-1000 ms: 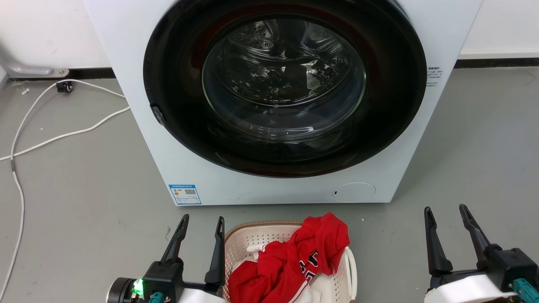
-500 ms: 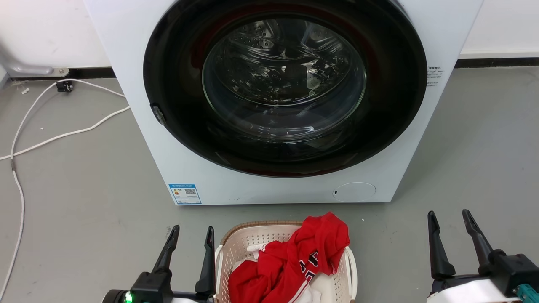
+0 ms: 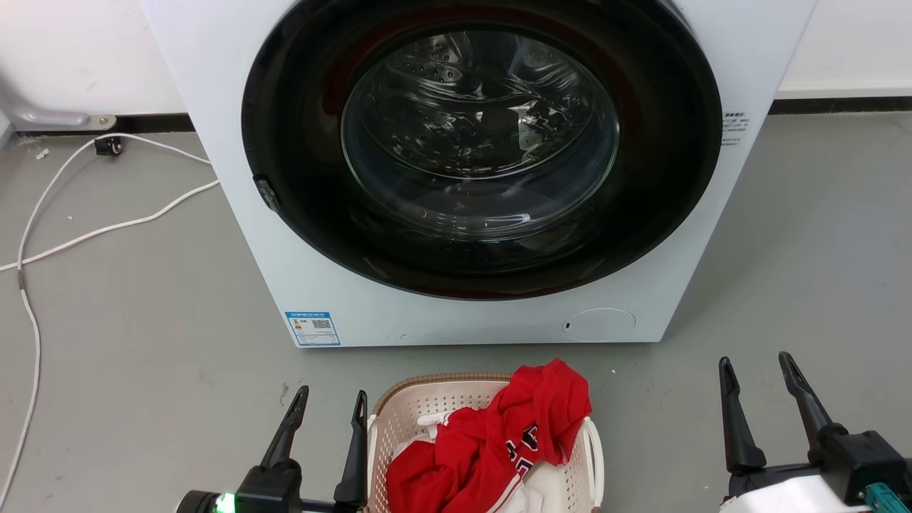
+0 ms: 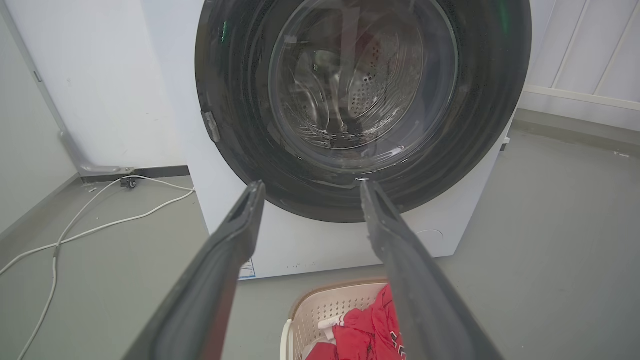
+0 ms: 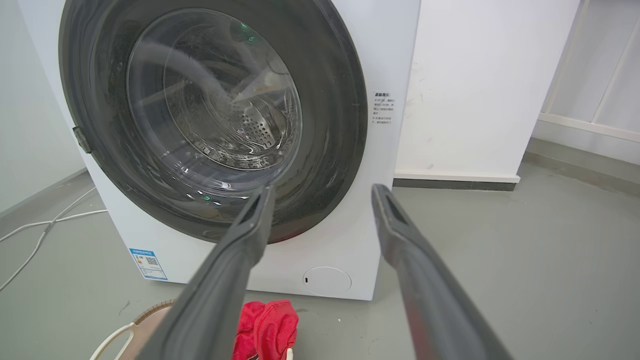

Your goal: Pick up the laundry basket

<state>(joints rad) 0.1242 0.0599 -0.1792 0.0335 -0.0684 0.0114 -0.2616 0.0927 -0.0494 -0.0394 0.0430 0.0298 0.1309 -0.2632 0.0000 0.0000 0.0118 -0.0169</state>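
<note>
The laundry basket sits on the grey floor at the head view's 6 o'clock, with the washing machine close by at its 12 o'clock. A red shirt is heaped inside and rises over the rim toward 1 o'clock.

The left claw hangs at the basket's 9 o'clock, its fingers spread with nothing between them. Its inner finger is just beside the white left handle, but whether they touch cannot be told. The right claw is out at 3 o'clock, well apart from the right handle, and is likewise spread and empty. A white cable trails over the floor far off at 9 o'clock.

The task looks barely begun: no handle is gripped and the basket rests on the floor. What seems left is to bring the right claw in to its handle, settle the left claw on its own, close both and lift evenly so the shirt stays in.
</note>
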